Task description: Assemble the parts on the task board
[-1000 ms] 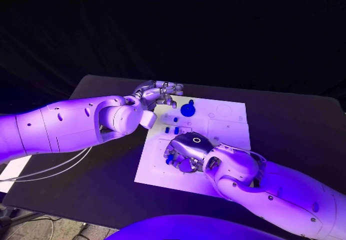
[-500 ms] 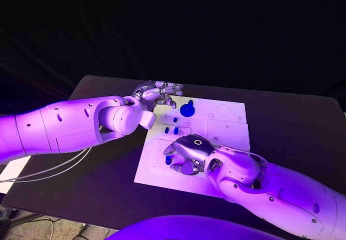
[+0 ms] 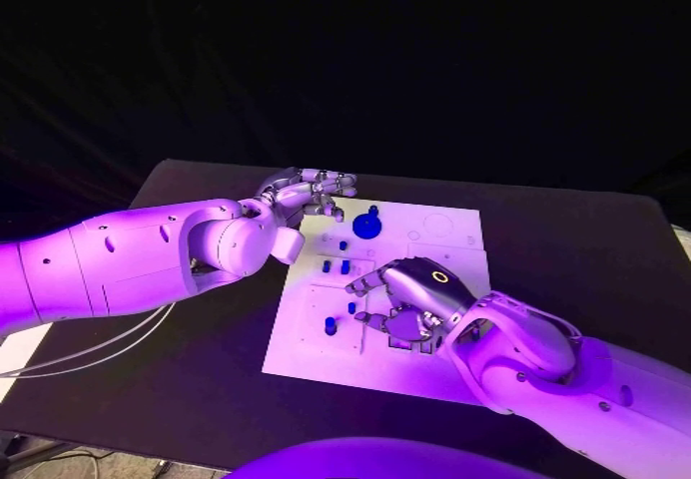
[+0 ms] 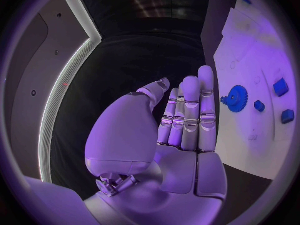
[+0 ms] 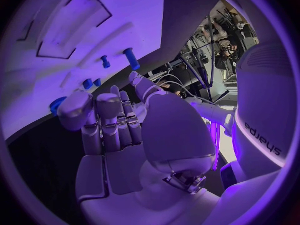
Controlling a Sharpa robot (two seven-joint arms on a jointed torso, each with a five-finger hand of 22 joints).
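Observation:
The white task board (image 3: 446, 261) lies in the middle of the black table. A blue gear (image 3: 368, 225) sits near its far left corner, also seen as the gear (image 4: 237, 97) in the left wrist view. Two small blue parts (image 3: 336, 266) stand side by side mid-board, and two more, a short one (image 3: 351, 306) and a peg (image 3: 330, 324), lie nearer me. My right hand (image 3: 410, 299) hovers over the board's middle, just right of those, fingers bent down and holding nothing. My left hand (image 3: 310, 190) stays by the far left corner, its fingers (image 4: 187, 115) straight and empty.
Recessed rectangular outlines (image 3: 439, 261) and a round one (image 3: 443, 222) mark the board's right half. In the right wrist view a blue peg (image 5: 132, 58) stands upright on the board beyond the fingertips. Black table (image 3: 576, 259) surrounds the board on all sides.
My right hand has drawn back to the right, off the board's near left area, uncovering the blue peg and the short part there. The left hand has held still; the camera shifted slightly.

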